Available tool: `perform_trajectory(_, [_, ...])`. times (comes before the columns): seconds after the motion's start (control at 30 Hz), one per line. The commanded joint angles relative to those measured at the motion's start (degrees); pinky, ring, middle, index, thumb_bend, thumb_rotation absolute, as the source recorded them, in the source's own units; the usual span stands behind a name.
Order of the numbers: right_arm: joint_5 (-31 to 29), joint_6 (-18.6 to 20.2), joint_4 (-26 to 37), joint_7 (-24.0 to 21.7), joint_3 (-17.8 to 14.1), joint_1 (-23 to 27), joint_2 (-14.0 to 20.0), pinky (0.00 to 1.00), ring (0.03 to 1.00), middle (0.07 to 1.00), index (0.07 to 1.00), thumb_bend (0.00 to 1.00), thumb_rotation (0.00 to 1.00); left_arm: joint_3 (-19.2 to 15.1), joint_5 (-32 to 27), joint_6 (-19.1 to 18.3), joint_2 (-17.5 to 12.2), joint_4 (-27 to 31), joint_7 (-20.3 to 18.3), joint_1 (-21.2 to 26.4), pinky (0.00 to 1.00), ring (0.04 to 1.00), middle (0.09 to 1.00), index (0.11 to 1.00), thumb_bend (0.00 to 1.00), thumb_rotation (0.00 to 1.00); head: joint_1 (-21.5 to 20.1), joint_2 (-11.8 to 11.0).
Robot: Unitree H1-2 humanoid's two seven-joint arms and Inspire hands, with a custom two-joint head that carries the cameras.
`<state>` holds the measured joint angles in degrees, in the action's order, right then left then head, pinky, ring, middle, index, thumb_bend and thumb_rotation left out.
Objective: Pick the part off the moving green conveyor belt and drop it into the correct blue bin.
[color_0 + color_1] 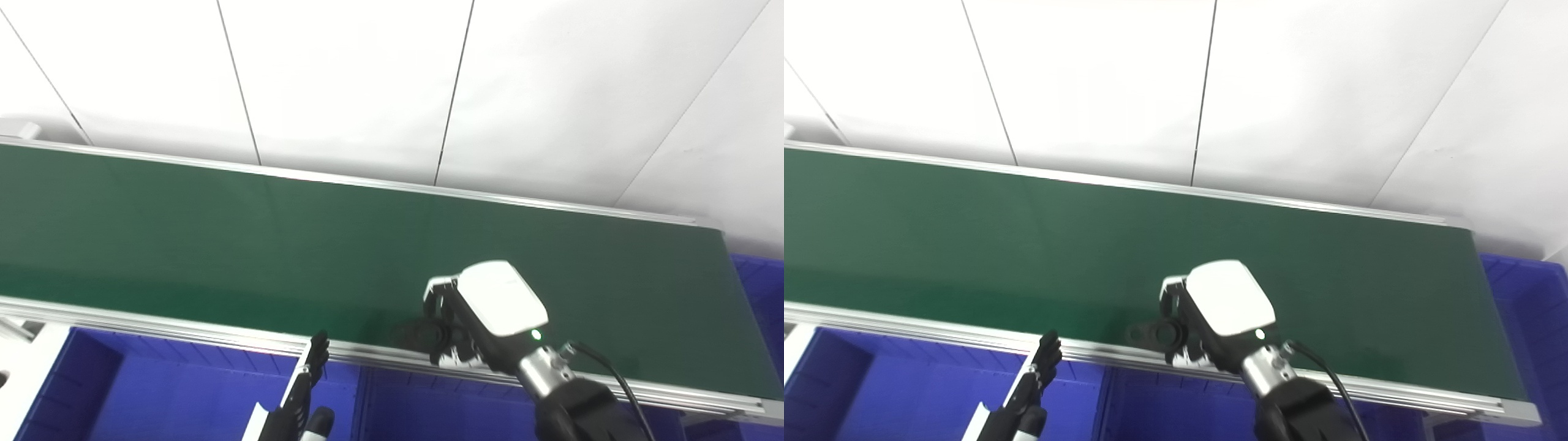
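The right hand (pixel 1206 318) has its fingers curled around a black part (pixel 1154 334) with ring-shaped ends, at the near edge of the green conveyor belt (pixel 968 245). Best to firm the grip, then lift clear of the aluminium rail (pixel 937 334) before swinging to a blue bin (pixel 906 398). The left hand (pixel 1032 383) waits below, fingers extended, holding nothing.

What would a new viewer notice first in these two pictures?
The long green belt crosses the whole picture under a white wall. At its near edge the right hand, white-backed, curls over a black part. Below lie blue bins, where the left hand waits.
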<state>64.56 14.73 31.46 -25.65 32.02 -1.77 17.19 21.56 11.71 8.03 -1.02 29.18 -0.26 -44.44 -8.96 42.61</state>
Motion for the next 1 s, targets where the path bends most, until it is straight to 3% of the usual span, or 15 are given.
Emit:
perform_trajectory(0.0, [0.60, -0.53, 3.74, -0.74, -1.22, -2.25, -1.73, 0.16, 0.228, 0.470, 0.486, 0.53, 0.00, 0.26, -1.85, -0.38, -0.49, 2.87, -0.82, -0.64, 1.00, 1.000, 1.000, 1.000, 0.44, 1.00, -0.58, 1.60])
perform_trajectory(0.2, [4.71, -0.25, 6.29, -4.96, -1.84, -9.25, -6.64, 0.16, 0.236, 0.472, 0.485, 0.53, 0.00, -0.43, -3.04, -4.18, -1.22, 7.27, -1.99, -0.73, 1.00, 1.000, 1.000, 1.000, 0.49, 1.00, -2.58, 5.89])
perform_trajectory(0.23, [5.03, 0.44, 6.41, -5.83, -2.15, -10.62, -8.03, 0.18, 0.255, 0.473, 0.486, 0.53, 0.00, -0.45, -3.13, -5.26, -1.27, 8.36, -2.20, -0.72, 1.00, 1.000, 1.000, 1.000, 0.50, 1.00, -2.63, 8.21])
perform_trajectory(0.3, [5.41, 0.88, 6.76, -7.12, -2.83, -12.00, -9.81, 0.21, 0.289, 0.422, 0.507, 0.52, 0.00, -0.44, -3.20, -6.78, -1.33, 9.92, -2.48, -0.70, 1.00, 1.000, 1.000, 1.000, 0.50, 1.00, -2.61, 8.93])
perform_trajectory(0.33, [6.24, 0.64, 6.55, -7.80, -2.99, -12.46, -10.52, 0.22, 0.297, 0.410, 0.512, 0.52, 0.00, -0.39, -2.96, -7.89, -1.27, 11.05, -2.64, -0.75, 1.00, 1.000, 1.000, 1.000, 0.51, 1.00, -2.47, 11.21])
perform_trajectory(0.37, [6.94, 0.20, 6.38, -8.32, -3.21, -12.78, -11.06, 0.22, 0.305, 0.406, 0.516, 0.52, 0.00, -0.34, -2.77, -8.69, -1.22, 11.78, -2.73, -0.79, 1.00, 1.000, 1.000, 1.000, 0.51, 1.00, -2.47, 11.21])
perform_trajectory(0.43, [8.63, -0.72, 5.15, -9.50, -3.14, -13.07, -11.86, 0.23, 0.315, 0.405, 0.518, 0.52, 0.00, -0.07, -2.69, -11.05, -1.20, 14.07, -3.10, -0.99, 1.00, 1.000, 1.000, 1.000, 0.50, 1.00, -2.32, 13.76])
perform_trajectory(0.63, [6.81, -3.55, -2.01, -3.91, -2.46, -13.68, -10.80, 0.23, 0.306, 0.434, 0.509, 0.52, 0.00, 0.30, -1.48, -13.04, -0.97, 16.87, -3.13, -2.10, 1.00, 1.000, 1.000, 1.000, 0.52, 1.00, -1.13, 15.40])
perform_trajectory(0.77, [7.25, -3.79, -4.72, -2.07, -1.65, -13.92, -10.50, 0.23, 0.316, 0.475, 0.492, 0.53, 0.00, 0.48, -1.40, -13.48, -0.83, 17.08, -3.17, -2.23, 1.00, 1.000, 1.000, 1.000, 0.52, 1.00, -1.21, 15.14])
perform_trajectory(0.8, [7.82, -3.50, -4.91, -2.38, -1.45, -13.93, -10.57, 0.27, 0.380, 0.531, 0.591, 0.73, 0.20, 0.56, -1.34, -13.41, -0.86, 16.97, -3.23, -2.17, 1.00, 1.000, 1.000, 1.000, 0.52, 1.00, -1.18, 14.96])
perform_trajectory(0.87, [8.28, -3.09, -5.06, -2.83, -1.30, -13.98, -10.57, 0.33, 0.450, 0.586, 0.671, 0.89, 0.38, 0.71, -1.16, -13.46, -0.81, 16.84, -3.29, -2.09, 1.00, 1.000, 1.000, 1.000, 0.53, 1.00, -1.08, 14.66])
perform_trajectory(0.93, [7.55, -2.84, -4.86, -3.13, -1.65, -14.19, -10.39, 0.39, 0.502, 0.627, 0.699, 0.95, 0.44, 0.95, -1.10, -13.10, -0.72, 16.47, -3.28, -1.96, 1.00, 1.000, 1.000, 1.000, 0.53, 1.00, -0.94, 14.21])
perform_trajectory(0.97, [7.18, -2.78, -4.59, -3.25, -1.89, -14.31, -10.27, 0.43, 0.544, 0.658, 0.720, 0.98, 0.52, 1.06, -1.22, -12.80, -0.72, 16.25, -3.27, -1.89, 1.00, 1.000, 1.000, 1.000, 0.52, 1.00, -0.94, 14.21])
